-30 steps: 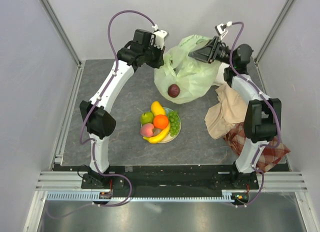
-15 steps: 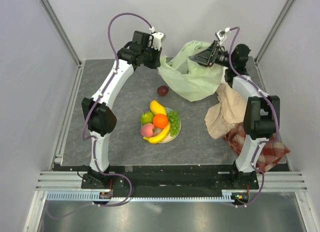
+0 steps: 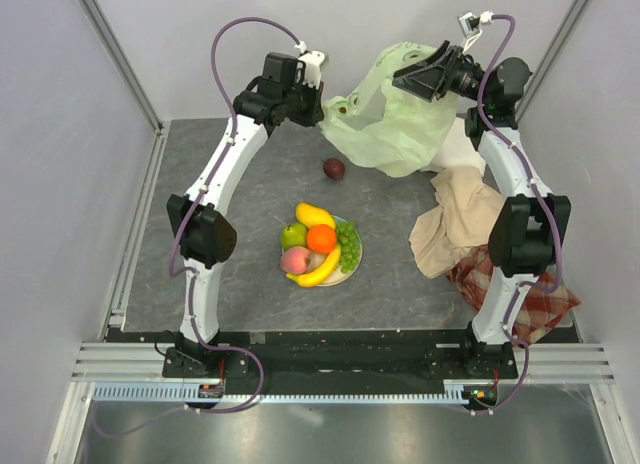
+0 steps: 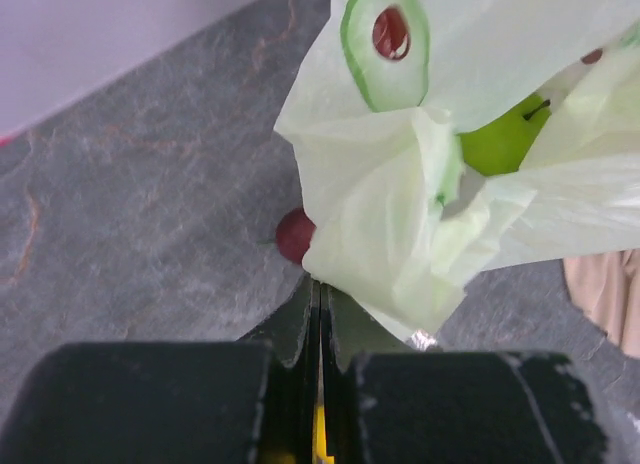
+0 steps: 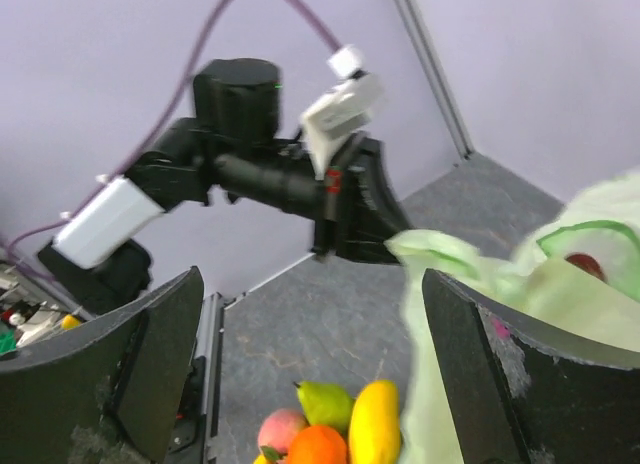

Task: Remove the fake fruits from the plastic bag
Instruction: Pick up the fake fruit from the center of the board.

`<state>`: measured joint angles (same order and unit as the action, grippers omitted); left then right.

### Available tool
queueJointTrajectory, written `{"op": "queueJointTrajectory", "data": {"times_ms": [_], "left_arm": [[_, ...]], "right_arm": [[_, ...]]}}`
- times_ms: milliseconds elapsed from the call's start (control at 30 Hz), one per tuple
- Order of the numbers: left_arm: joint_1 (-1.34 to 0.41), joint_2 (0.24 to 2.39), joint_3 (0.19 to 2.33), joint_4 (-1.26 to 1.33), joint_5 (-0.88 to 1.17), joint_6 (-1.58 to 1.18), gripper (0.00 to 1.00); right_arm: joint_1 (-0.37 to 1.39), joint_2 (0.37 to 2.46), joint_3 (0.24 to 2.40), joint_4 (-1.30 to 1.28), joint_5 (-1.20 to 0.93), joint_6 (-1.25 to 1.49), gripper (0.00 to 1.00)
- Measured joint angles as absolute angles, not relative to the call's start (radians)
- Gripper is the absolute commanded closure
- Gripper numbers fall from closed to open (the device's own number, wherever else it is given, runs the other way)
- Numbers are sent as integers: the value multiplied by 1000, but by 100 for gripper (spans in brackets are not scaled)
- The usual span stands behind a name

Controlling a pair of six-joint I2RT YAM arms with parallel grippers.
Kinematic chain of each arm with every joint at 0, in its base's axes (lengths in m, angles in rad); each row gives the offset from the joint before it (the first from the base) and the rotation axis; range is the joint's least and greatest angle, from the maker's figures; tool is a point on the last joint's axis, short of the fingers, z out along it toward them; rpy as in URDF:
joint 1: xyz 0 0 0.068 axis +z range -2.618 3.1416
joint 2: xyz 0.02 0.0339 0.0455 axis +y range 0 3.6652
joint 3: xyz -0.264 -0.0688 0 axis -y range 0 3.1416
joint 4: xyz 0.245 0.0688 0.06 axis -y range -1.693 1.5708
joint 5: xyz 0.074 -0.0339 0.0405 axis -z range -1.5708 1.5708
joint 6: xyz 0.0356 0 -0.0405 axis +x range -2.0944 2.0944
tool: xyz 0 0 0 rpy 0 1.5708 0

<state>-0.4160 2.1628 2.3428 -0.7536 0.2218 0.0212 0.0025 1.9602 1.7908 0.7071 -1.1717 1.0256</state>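
Right fingers (image 5: 125,374) just sprang wide, my left fingers (image 4: 292,329) pinch the plastic bag (image 3: 390,134): purple fruit (image 3: 334,168) out, green apple (image 4: 500,144) remains!

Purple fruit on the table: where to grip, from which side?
Across its widest middle, coming straight down from above. The purple fruit is small, round and glossy, so a grip off its middle would likely squirt it out. It lies alone on bare table, but the bag hangs close on its far right, so side approaches look crowded.
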Motion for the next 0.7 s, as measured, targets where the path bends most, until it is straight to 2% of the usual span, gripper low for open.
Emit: {"op": "queueJointTrajectory", "data": {"times_ms": [133, 400, 567, 700], "left_arm": [[-398, 2205, 2409, -669, 270, -18, 98], [-392, 2260, 2490, -541, 343, -84, 98], [-404, 2260, 2491, -500, 395, -113, 98], [-406, 2262, 2460, -368, 405, -134, 98]], "right_arm": [[6, 1937, 1787, 820, -1166, 1137, 2], [34, 1933, 1702, 833, -1158, 1189, 2], [40, 1913, 1699, 704, -1124, 1002, 2], [54, 1827, 1684, 468, -1061, 719, 2]]}}
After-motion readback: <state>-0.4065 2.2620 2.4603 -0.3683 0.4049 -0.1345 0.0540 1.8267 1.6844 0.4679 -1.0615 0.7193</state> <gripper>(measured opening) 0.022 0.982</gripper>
